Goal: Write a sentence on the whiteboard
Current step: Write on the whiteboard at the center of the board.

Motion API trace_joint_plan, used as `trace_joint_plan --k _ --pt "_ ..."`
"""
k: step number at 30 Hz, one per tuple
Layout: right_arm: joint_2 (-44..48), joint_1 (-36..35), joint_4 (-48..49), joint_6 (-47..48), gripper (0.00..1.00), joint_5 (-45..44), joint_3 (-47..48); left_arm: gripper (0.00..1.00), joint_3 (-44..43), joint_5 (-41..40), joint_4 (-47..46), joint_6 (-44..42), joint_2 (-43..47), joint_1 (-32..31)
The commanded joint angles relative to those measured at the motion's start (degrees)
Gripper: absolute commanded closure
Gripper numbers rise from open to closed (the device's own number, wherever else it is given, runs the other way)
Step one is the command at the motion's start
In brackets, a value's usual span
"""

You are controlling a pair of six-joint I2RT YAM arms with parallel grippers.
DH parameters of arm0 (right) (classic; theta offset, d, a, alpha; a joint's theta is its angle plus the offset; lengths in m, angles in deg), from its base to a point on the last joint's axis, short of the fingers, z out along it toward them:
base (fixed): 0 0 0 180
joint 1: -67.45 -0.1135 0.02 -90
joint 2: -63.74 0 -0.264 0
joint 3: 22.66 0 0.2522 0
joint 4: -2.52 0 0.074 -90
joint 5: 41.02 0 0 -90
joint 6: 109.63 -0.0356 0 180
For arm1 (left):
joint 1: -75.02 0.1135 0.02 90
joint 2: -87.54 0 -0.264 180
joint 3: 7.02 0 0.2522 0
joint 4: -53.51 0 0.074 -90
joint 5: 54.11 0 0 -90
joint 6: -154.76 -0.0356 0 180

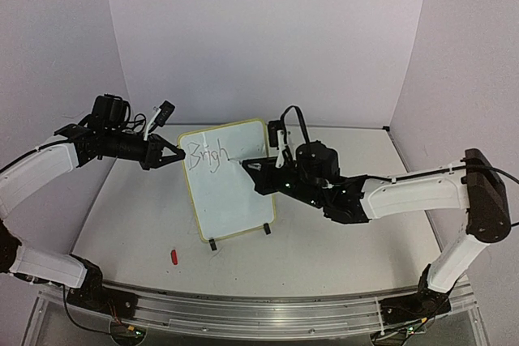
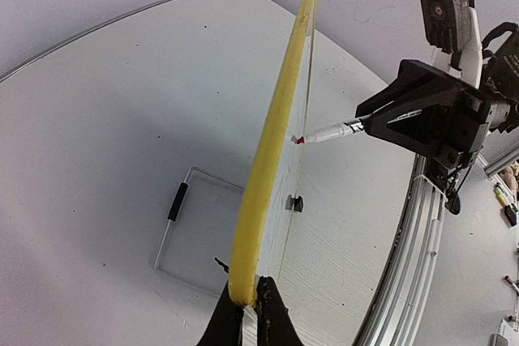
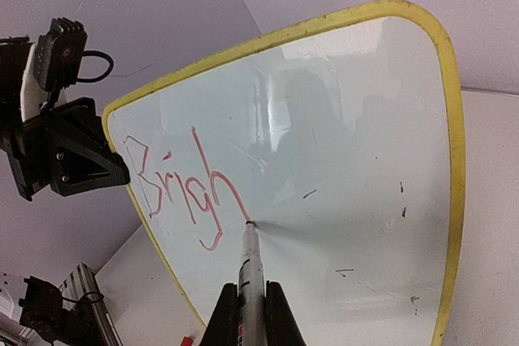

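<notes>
While a small red cap [image 1: 174, 257] is lying loose on the counter [image 1: 340, 241] nearest the arm bases, the whiteboard [image 1: 235, 200] is standing just beyond it on its two black feet [image 1: 212, 243], its writing face turned toward the arms.

Reaching in from the right, the right claw [image 3: 251, 289] is squeezing the barrel of a marker [image 3: 251, 257] between fully drawn-in fingers. The marker's tip is pressing against the board's surface at the tail of the last stroke. Farther back on the other side, the left claw [image 2: 250, 288] is pinching the board's yellow rim [image 2: 272, 127] at the upper left corner. Its fingers are closing flat on the thin edge, apparently steadying the board against the push of the pen.

Along the top of the board, the sentence [image 3: 182, 192] is only beginning: five reddish letters, "Brigh", are showing in one line. The rest of the face is sitting bare apart from a few faint specks.

Judging by that, the work is sitting at an early stage. The first word is looking unfinished, and every word after it is waiting to be written. There is plenty of blank space to the right of and below the letters.
</notes>
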Motion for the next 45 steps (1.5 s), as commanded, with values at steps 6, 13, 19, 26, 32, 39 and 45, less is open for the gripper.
trace_joint_plan --k 6,13,19,26,32,39,45 --pt "7.65 0.48 -7.10 2.92 1.00 3.13 1.22 1.00 0.62 -4.56 4.20 -3.42 -1.72 -1.63" --pt "7.90 2.45 -7.76 2.79 1.00 6.19 1.35 1.00 0.69 -5.09 4.34 -3.48 -1.82 -2.14" --pt "5.49 2.82 -7.71 3.43 1.00 6.27 3.14 1.00 0.70 -5.34 4.47 -3.58 -1.93 -2.26" --pt "3.58 2.82 -7.33 4.04 1.00 7.02 5.28 1.00 0.64 -5.48 4.43 -3.64 -2.09 -2.33" --pt "1.53 2.84 -6.93 3.69 1.00 6.85 6.84 1.00 0.60 -5.47 4.48 -3.65 -2.17 -2.32" --pt "1.21 2.84 -7.78 2.07 1.00 2.02 6.76 1.00 0.50 -5.53 4.50 -3.67 -2.26 -2.41" --pt "3.31 2.83 -7.85 1.06 1.00 -3.24 4.49 1.00 0.50 -5.55 4.55 -3.70 -2.17 -2.43"
